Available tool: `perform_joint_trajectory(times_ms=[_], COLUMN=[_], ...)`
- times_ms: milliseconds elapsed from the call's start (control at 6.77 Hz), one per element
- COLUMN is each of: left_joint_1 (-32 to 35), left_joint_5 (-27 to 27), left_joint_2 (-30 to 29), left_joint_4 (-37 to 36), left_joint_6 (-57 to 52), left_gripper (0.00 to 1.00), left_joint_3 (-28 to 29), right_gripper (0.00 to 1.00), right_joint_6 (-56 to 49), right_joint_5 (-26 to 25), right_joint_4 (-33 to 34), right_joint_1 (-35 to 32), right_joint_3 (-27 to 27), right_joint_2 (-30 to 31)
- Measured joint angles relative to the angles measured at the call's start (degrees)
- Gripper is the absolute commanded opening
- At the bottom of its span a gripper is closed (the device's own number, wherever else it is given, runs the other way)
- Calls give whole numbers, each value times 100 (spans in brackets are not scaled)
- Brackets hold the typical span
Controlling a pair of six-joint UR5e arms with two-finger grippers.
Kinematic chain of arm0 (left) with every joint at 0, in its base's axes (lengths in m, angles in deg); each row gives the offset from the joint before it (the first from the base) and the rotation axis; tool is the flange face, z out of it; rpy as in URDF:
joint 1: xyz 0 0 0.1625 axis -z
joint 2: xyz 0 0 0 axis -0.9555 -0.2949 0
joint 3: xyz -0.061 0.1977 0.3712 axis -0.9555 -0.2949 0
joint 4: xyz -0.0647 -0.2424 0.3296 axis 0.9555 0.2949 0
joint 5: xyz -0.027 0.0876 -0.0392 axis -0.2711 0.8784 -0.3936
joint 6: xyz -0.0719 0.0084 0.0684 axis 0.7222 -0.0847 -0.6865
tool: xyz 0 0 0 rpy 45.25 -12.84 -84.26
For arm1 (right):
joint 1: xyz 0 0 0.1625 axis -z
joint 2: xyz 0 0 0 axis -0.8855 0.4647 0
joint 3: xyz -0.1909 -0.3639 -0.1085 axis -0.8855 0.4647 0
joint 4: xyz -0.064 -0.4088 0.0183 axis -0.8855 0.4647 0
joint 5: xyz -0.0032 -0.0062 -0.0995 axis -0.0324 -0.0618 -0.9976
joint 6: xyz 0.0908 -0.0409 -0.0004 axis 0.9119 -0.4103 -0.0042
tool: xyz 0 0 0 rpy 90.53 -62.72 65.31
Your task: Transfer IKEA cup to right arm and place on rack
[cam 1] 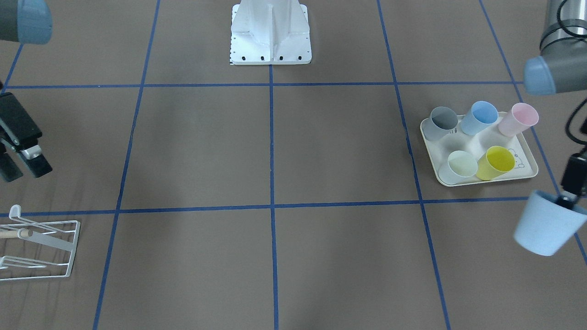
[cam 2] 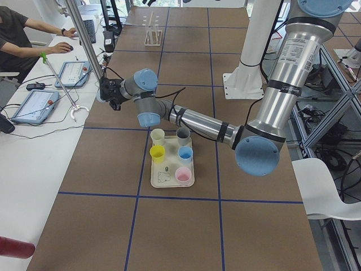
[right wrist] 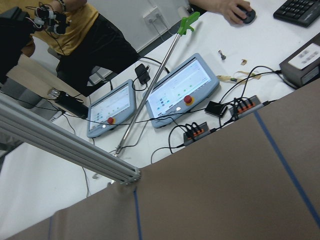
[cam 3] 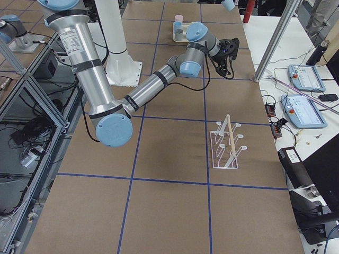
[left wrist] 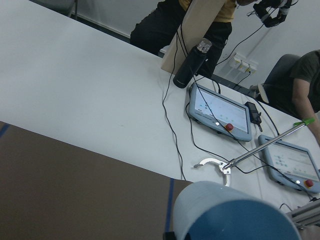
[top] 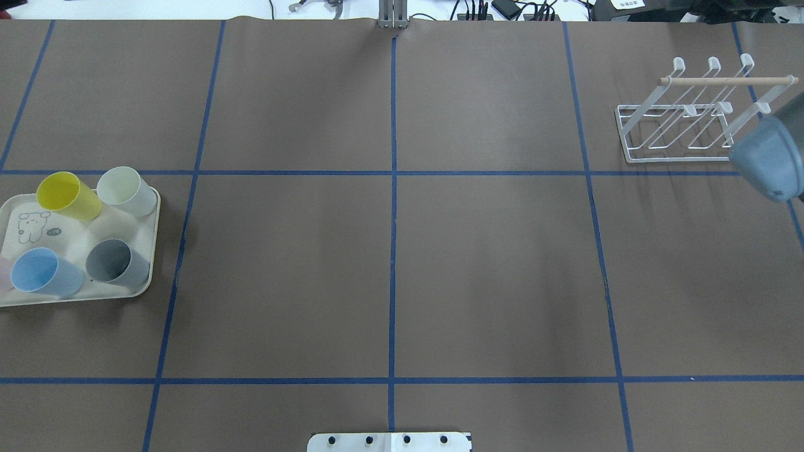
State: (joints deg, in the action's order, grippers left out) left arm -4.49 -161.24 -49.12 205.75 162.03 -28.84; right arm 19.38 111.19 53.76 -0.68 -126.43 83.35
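**Brown table, two arms well apart: cup lifted, hand-over not yet made**

Brown paper covers the table (cam 1: 206,146), marked into squares by blue tape (cam 1: 271,137). The robot's white base plate (cam 1: 270,41) is at the robot's edge.

On the robot's left, a cream tray (cam 1: 523,156) holds five cups: grey (cam 1: 442,121), blue (cam 1: 479,117), pink (cam 1: 518,118), off-white (cam 1: 458,166) and yellow (cam 1: 495,162).

Just past the tray, toward the operators' side, the left gripper (cam 1: 567,200) has its jaws clamped on the rim of a pale blue IKEA cup (cam 1: 543,227). One finger appears to sit inside the mouth. The cup hangs tilted, mouth uppermost, and seems to be off the table.

At the opposite end the right gripper (cam 1: 25,172) hovers with its jaws apart and nothing between them. The white wire rack (cam 1: 55,240) stands near it, with no cup on its prongs.

This looks like the carry toward the hand-over.

- The left arm has to bring the cup to the middle of the table and present a stretch of wall or rim clear of its own fingers.
- The right gripper must close there before the left lets go.
- Hanging the cup on a slanted prong probably needs it turned mouth-down, so the grasp angle matters.

Beyond the table edge is a white desk (left wrist: 90,85) with blue-rimmed touch pendants (left wrist: 220,112), a black bottle (left wrist: 192,62), a green-handled reacher (right wrist: 150,90) and cables. People sit behind the desk.
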Motion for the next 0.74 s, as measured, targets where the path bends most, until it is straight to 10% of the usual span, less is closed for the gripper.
perform_joint_trajectory(times_ms=[738], left_joint_1=[-1742], left_joint_5=[829], left_joint_2=[-1529], left_joint_4=[1208], left_joint_6=[2575], left_gripper=[0], left_joint_3=[243], right_gripper=[99], right_joint_6=[2024], right_joint_5=[-1082], right_joint_4=[-1495], right_joint_1=[1033], right_joint_3=[232], right_joint_2=[-650])
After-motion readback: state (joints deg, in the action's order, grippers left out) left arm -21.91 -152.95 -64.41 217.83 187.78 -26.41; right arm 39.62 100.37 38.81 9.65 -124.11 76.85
